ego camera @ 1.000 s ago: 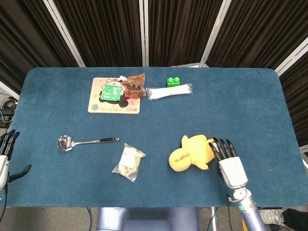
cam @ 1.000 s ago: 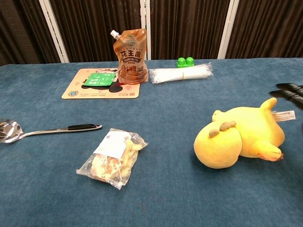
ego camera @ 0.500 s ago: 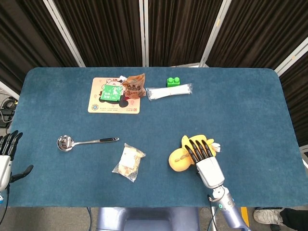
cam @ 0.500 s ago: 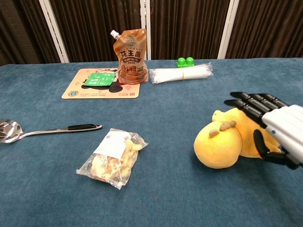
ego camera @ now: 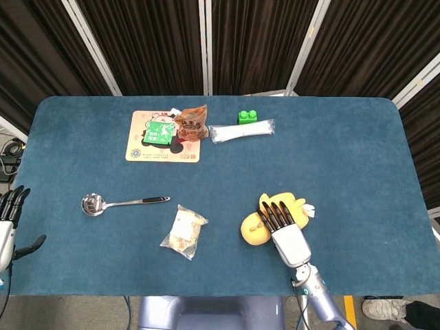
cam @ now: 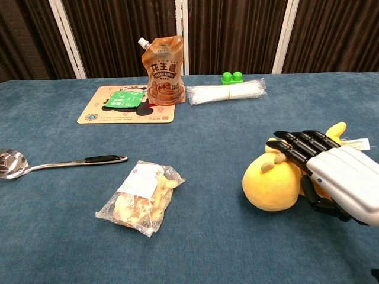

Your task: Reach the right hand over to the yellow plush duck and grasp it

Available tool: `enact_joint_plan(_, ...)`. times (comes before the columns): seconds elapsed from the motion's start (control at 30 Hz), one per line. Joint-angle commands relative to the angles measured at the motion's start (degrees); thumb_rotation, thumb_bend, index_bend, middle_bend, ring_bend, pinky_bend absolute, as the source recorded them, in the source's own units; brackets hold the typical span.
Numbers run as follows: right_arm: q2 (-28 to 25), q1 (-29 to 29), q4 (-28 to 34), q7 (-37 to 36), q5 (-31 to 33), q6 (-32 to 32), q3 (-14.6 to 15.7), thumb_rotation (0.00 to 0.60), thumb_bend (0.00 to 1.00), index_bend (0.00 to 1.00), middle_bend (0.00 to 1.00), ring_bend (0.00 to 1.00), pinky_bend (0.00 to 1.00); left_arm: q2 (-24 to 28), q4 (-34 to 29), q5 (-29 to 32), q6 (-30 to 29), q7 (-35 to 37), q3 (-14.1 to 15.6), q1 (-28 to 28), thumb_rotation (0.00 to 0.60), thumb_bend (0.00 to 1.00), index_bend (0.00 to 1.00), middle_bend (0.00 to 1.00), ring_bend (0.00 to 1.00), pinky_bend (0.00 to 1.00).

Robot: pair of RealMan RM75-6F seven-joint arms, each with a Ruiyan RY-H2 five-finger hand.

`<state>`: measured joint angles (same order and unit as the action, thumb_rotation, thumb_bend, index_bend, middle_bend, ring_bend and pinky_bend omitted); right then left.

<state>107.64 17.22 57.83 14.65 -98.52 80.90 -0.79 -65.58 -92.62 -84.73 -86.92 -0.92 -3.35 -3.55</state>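
The yellow plush duck [ego camera: 253,231] [cam: 272,184] lies on the blue table toward the near right, its round head facing left. My right hand [ego camera: 284,229] [cam: 331,174] hovers flat over the duck's body, fingers [cam: 294,142] stretched out and apart, palm down, covering its back. Whether the palm touches the plush cannot be told, and nothing is gripped. A white tag [ego camera: 307,210] sticks out to the right of the duck. My left hand [ego camera: 8,220] hangs at the table's left edge with its fingers spread and nothing in them.
A clear snack bag [ego camera: 183,232] lies left of the duck, a metal ladle [ego camera: 120,202] further left. At the back stand a brown spouted pouch [cam: 164,71], a printed mat [ego camera: 161,137], a green brick [ego camera: 247,116] and a pack of white straws [ego camera: 240,130].
My right hand has slid left from beside the duck to over its body, and has crept a little further left and down in the last half second. The duck has not moved.
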Motion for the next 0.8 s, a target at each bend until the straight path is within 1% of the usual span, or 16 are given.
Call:
enact_joint_plan(0.03,1.2,0.6,-2.2,-0.2,0.4,-0.8,0.0,0.600,1.00,0.00,0.00,0.00,0.00,0.0,0.1,0.3,0.3,0.0,-0.1,-0.1,0.600,0.21,0.00,0.00,0.00,0.00)
enact_joint_plan(0.17,2.7,1.3,-5.8,-0.7,2.8,-3.1,-1.1,0.600,1.00,0.00,0.00,0.00,0.00,0.1,0.0,0.7,0.7,-0.1,-0.2,-0.3,0.600,0.21,0.00,0.00,0.00,0.00)
enact_joint_plan(0.33,2.7,1.6,-7.4,-1.8,5.2,-3.4,-2.9,0.600,1.00,0.00,0.00,0.00,0.00,0.1,-0.1,0.8,0.8,-0.2,-0.1,-0.3,0.600,0.21,0.00,0.00,0.00,0.00)
enact_joint_plan(0.43,1.7,1.8,-6.6,-2.6,6.9,-3.2,-4.5,0.600,1.00,0.00,0.00,0.00,0.00,0.1,-0.2,0.4,0.6,-0.3,0.0,-0.2,0.600,0.21,0.00,0.00,0.00,0.00)
enact_joint_plan(0.5,0.9,1.8,-5.5,-2.8,7.3,-2.7,-5.0,0.600,1.00,0.00,0.00,0.00,0.00,0.0,-0.2,0.4,0.4,-0.4,0.0,-0.2,0.600,0.21,0.00,0.00,0.00,0.00)
enact_joint_plan(0.63,-0.6,1.7,-3.3,-2.5,7.1,-1.5,-4.9,0.600,1.00,0.00,0.00,0.00,0.00,0.0,-0.2,0.3,0.4,-0.5,0.1,-0.2,0.600,0.21,0.00,0.00,0.00,0.00)
enact_joint_plan(0.8,-1.1,1.7,-2.1,-1.6,7.2,-1.4,-4.4,0.600,1.00,0.00,0.00,0.00,0.00,-0.1,-0.3,0.0,0.3,-0.8,0.2,-0.2,0.600,0.21,0.00,0.00,0.00,0.00)
